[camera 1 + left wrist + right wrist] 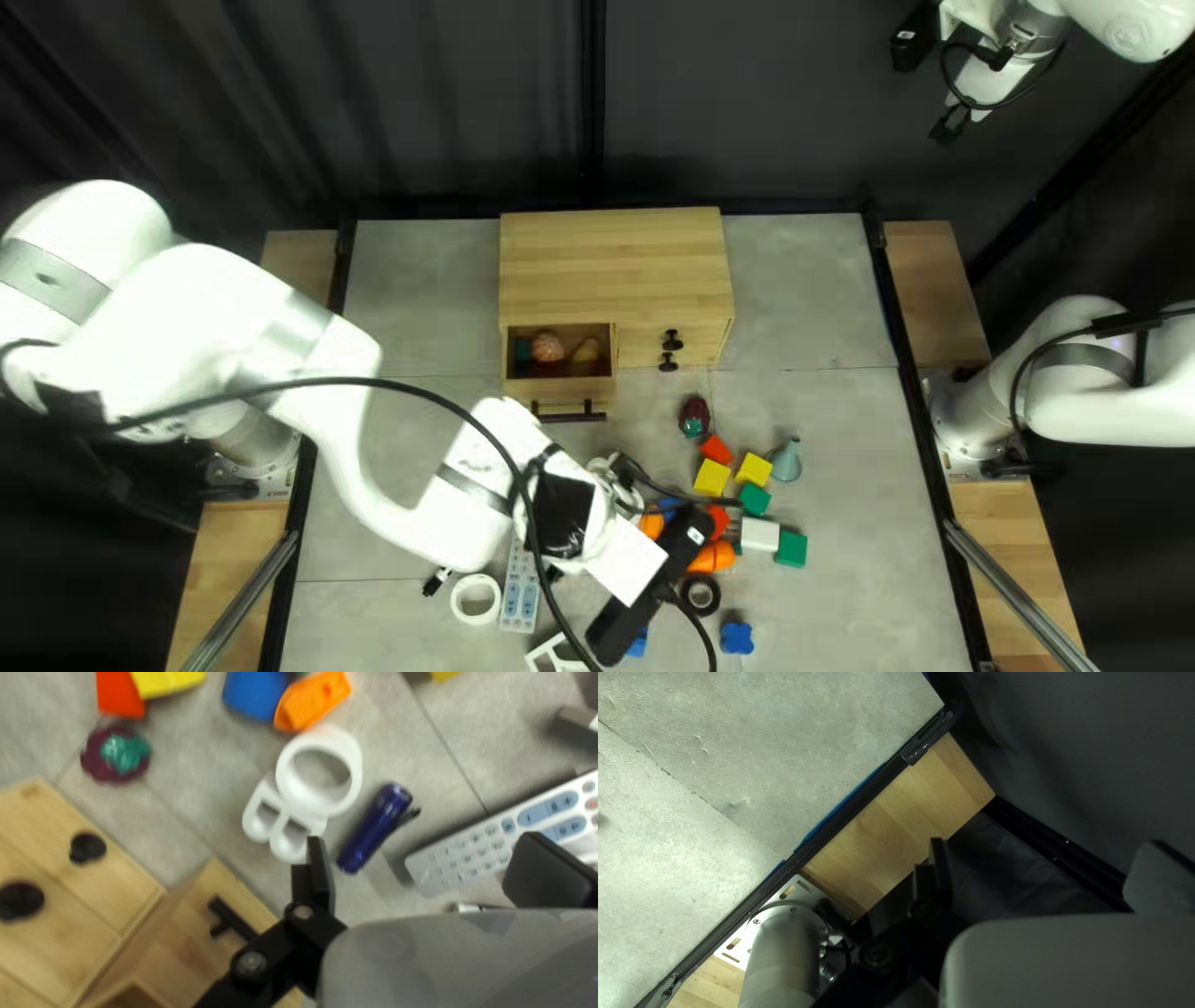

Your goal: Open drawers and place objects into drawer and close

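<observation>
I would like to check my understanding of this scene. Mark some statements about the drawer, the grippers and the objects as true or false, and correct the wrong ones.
1. A pinkish round thing lies in the open drawer. True.
2. The left gripper is closed on the blue flashlight. False: the left gripper is open, and the flashlight lies on the table.
3. A white holder with a ring lies beside the flashlight. True.
4. The remote control is inside the drawer. False: the remote control lies on the table.
5. The right gripper is open. True.
</observation>
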Available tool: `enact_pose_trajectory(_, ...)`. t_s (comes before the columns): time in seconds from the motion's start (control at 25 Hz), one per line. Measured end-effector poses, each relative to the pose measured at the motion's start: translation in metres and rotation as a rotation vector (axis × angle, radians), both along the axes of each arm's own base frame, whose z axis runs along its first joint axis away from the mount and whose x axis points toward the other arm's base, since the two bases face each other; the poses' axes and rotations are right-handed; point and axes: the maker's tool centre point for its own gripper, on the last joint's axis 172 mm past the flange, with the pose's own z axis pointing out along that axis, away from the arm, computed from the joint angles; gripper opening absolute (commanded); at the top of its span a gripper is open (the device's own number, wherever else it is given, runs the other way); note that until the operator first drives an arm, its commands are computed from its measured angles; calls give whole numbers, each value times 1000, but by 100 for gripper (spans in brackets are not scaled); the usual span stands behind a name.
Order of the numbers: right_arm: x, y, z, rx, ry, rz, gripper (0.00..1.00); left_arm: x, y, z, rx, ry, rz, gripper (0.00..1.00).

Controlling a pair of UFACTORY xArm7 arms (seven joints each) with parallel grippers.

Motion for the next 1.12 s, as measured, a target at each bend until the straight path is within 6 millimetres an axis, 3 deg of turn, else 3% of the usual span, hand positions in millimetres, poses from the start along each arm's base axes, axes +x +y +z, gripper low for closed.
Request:
enact_pose_trajectory(0.52,0,0,0,0,0,0,100,55,3,-34,-74,-84,212,100)
enact_pose_trajectory(0.92,0,0,0,0,0,0,100,61,26,-54,-102,-175,344,96)
enact_pose_trajectory(1.12,0,0,0,0,0,0,100,67,24,-61,-120,-206,394,99)
